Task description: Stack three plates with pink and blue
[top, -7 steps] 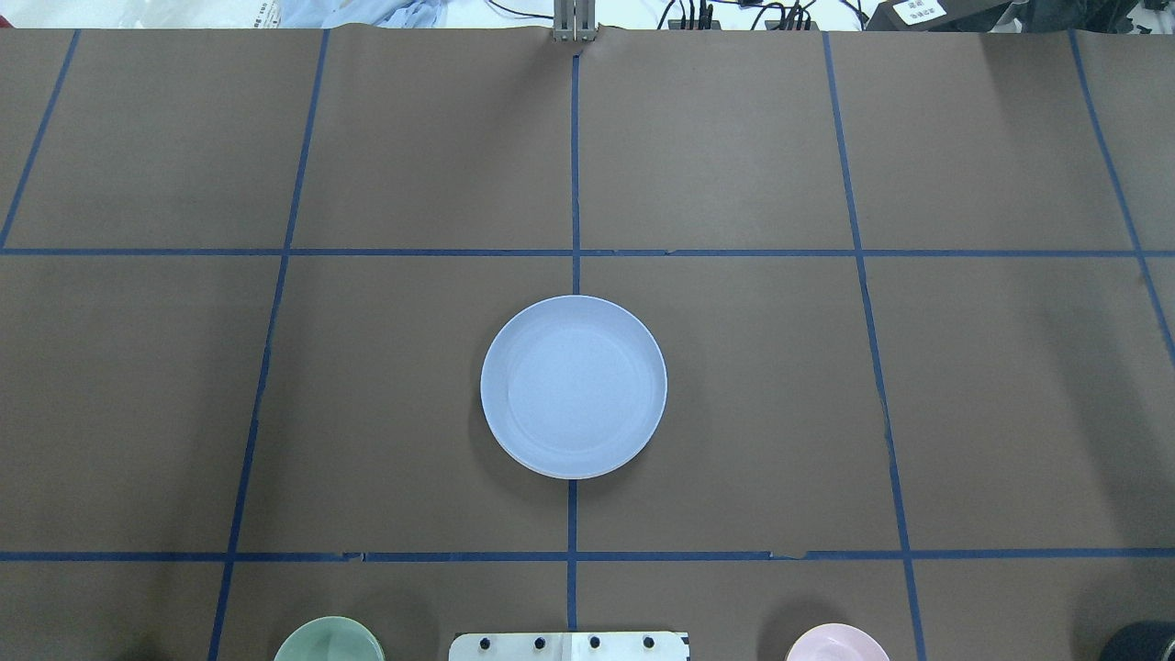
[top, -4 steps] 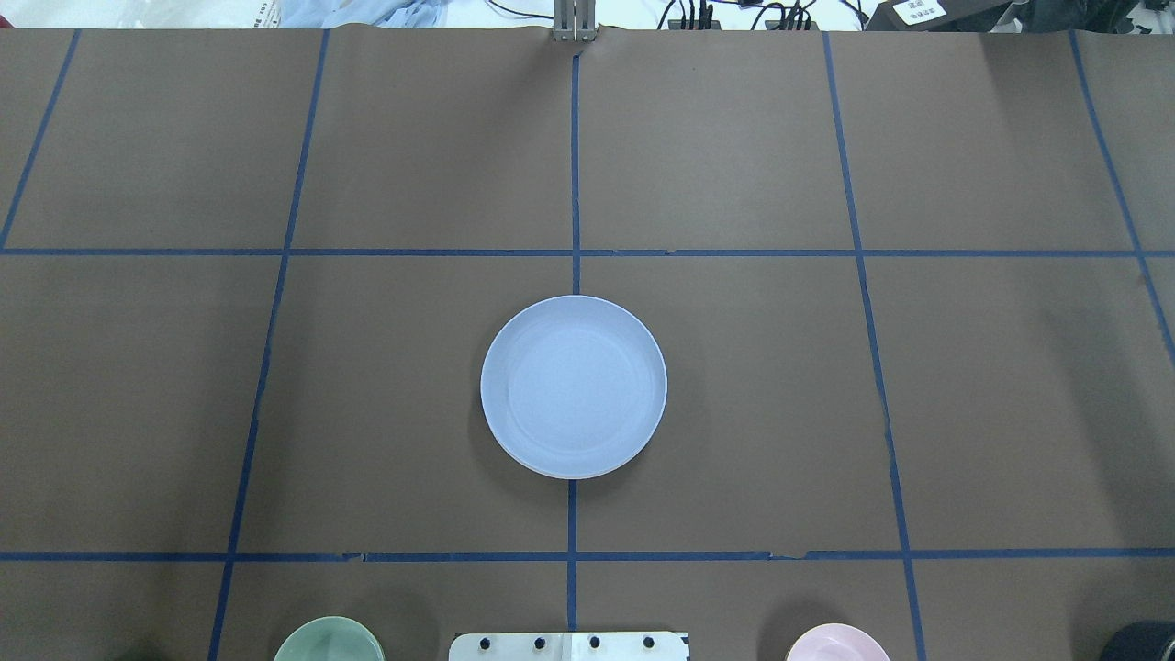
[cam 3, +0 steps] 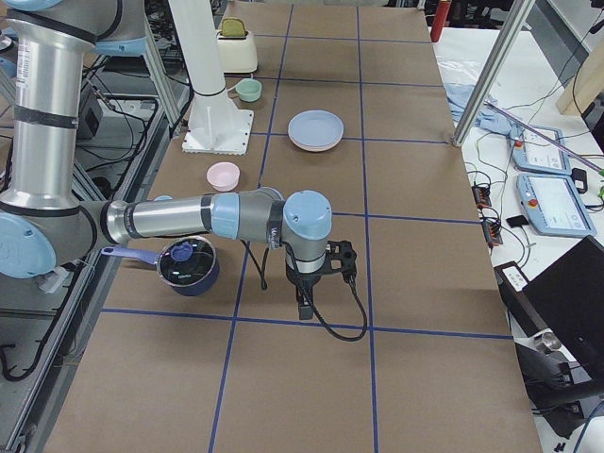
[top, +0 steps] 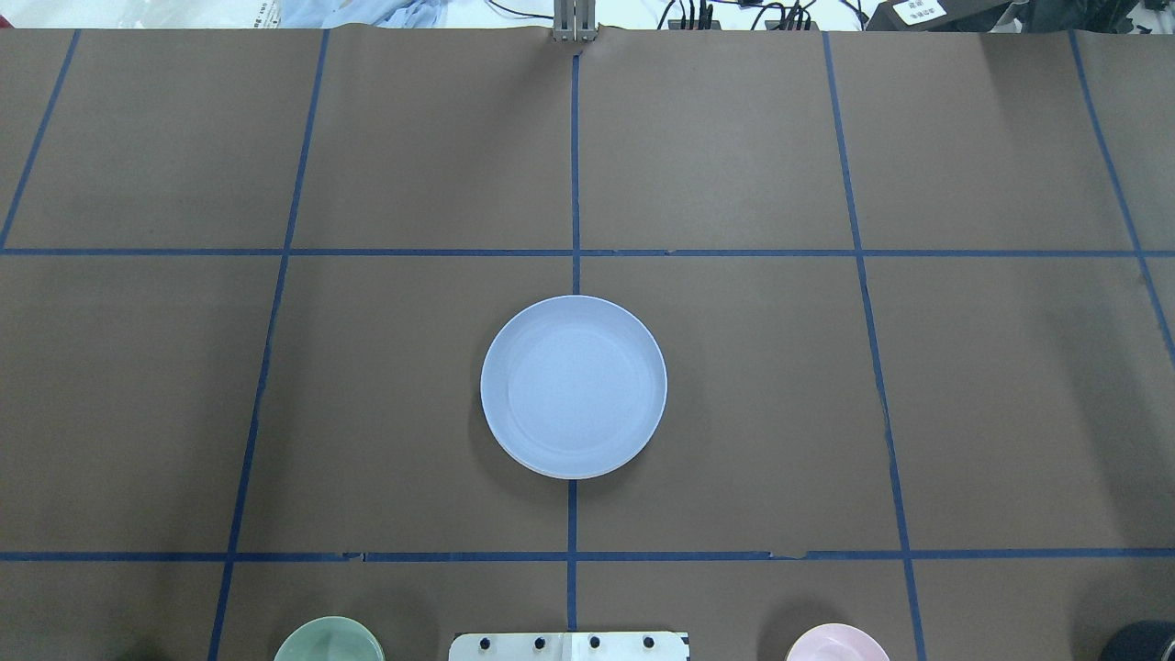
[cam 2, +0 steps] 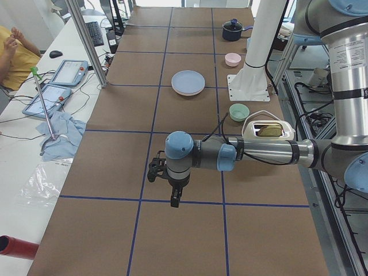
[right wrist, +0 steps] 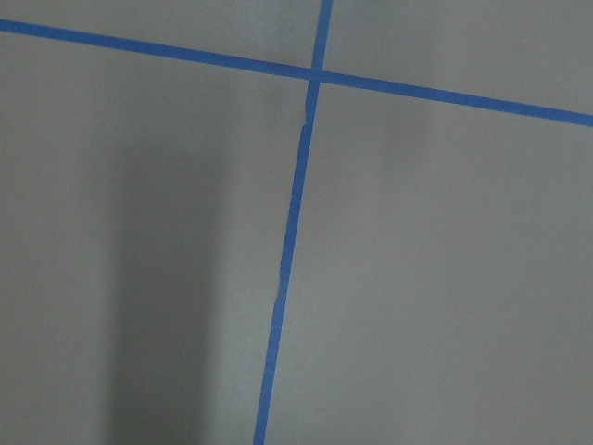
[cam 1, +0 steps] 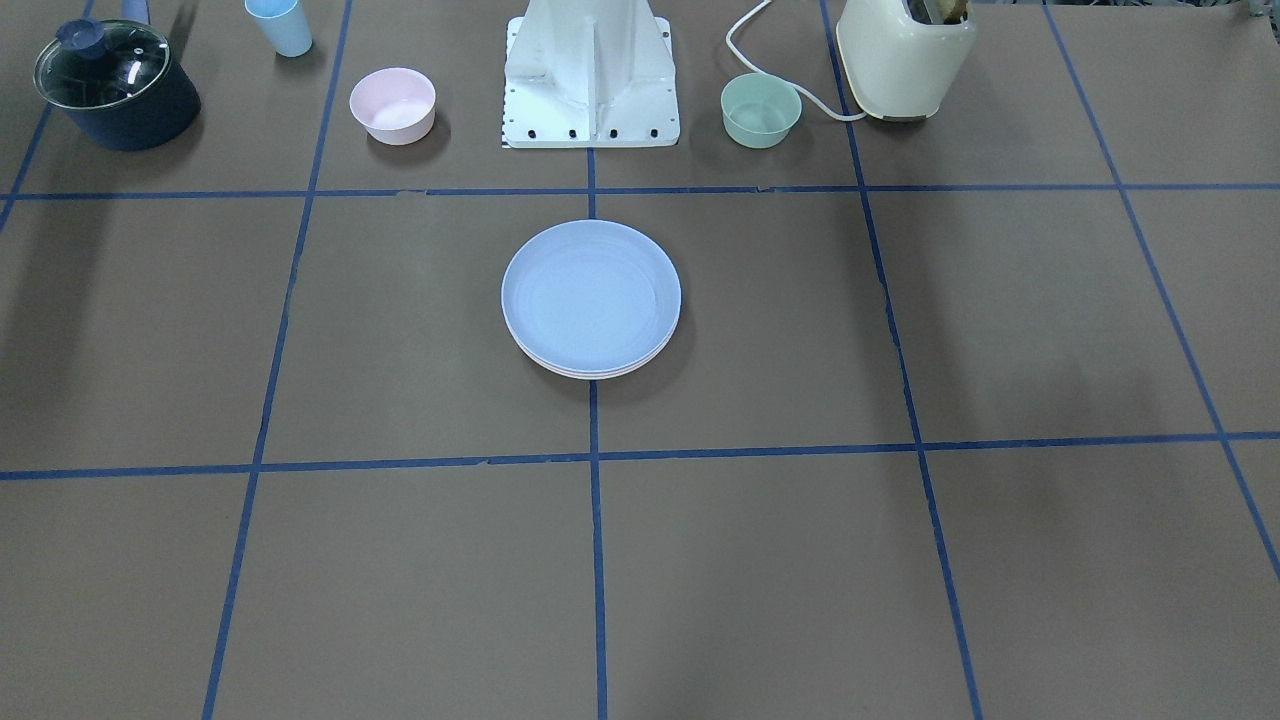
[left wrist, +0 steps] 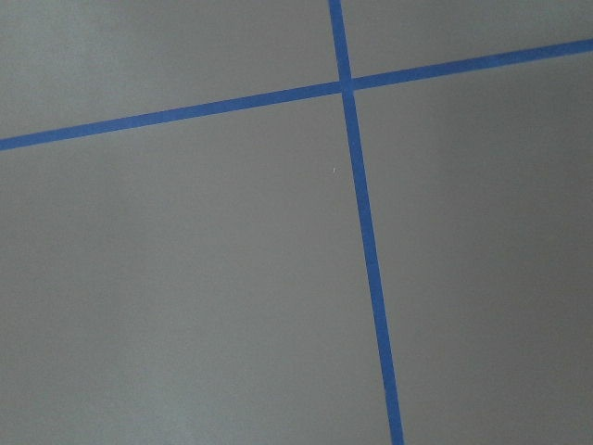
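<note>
I see overhead looking down from behind the robot base (top: 569, 646), front-facing cam opposite it; both share the plate stack (top: 574, 386) at centre. Side cams look along the table (cam 2: 115, 172) from each end, wrist cams close over tape crossings (left wrist: 345, 85).

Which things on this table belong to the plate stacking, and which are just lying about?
Job: light blue plate, on top of the centre stack; lower plates, only their pale rims showing beneath it.
Lying about: pink bowl; green bowl; blue cup; lidded pot; cream toaster.
</note>
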